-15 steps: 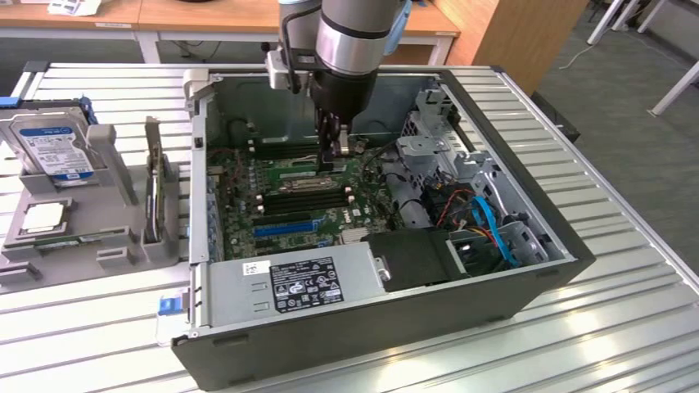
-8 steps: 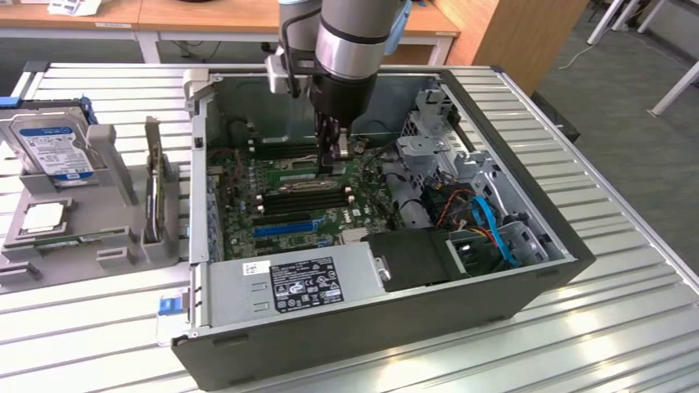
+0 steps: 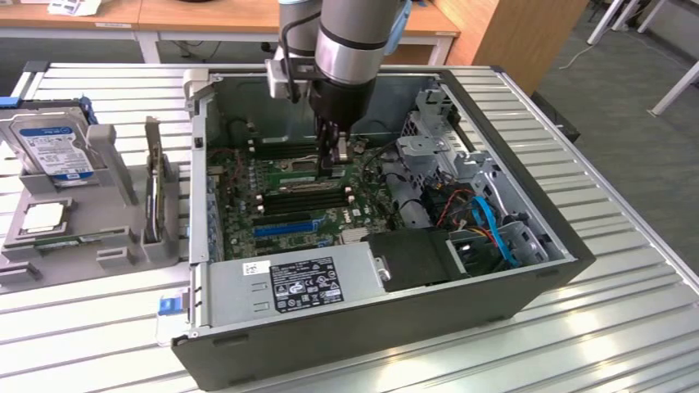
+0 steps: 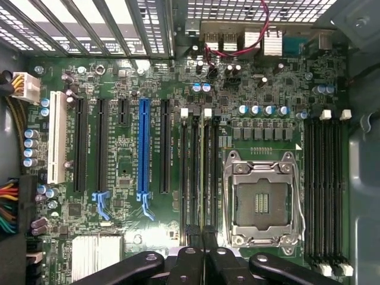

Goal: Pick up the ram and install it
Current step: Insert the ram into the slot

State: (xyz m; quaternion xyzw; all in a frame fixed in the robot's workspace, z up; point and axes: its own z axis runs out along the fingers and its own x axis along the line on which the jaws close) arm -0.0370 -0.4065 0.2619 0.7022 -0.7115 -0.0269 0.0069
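One arm, one gripper (image 3: 339, 158), one open PC case (image 3: 361, 344) lying on the slatted desk (image 3: 611, 327). Case held one motherboard (image 4: 127, 172), one power supply (image 3: 295, 282) with a label, and blue cables (image 3: 497, 229) at the exterior view's right. On the board: one empty CPU socket (image 4: 261, 202), two banks of black memory slots (image 4: 326, 190), one bank on each side of the socket, one white expansion slot (image 4: 56, 136), one blue one (image 4: 142, 148), and several black ones.

Beside the case, at the exterior view's left, one gray fixture (image 3: 110, 246) carried one hard drive (image 3: 55, 147) and one square processor chip (image 3: 44, 217).

The ram (image 4: 205, 172) was inside the case over the motherboard, seen edge-on as a thin strip. Its long axis ran parallel to the memory slots, in line with the bank just beside the socket. Could not tell if it was seated or only above the slot. Jaws were together, clamped on the ram's near end in the wrist view, gripper (image 4: 205, 261) pointing straight down at the board.
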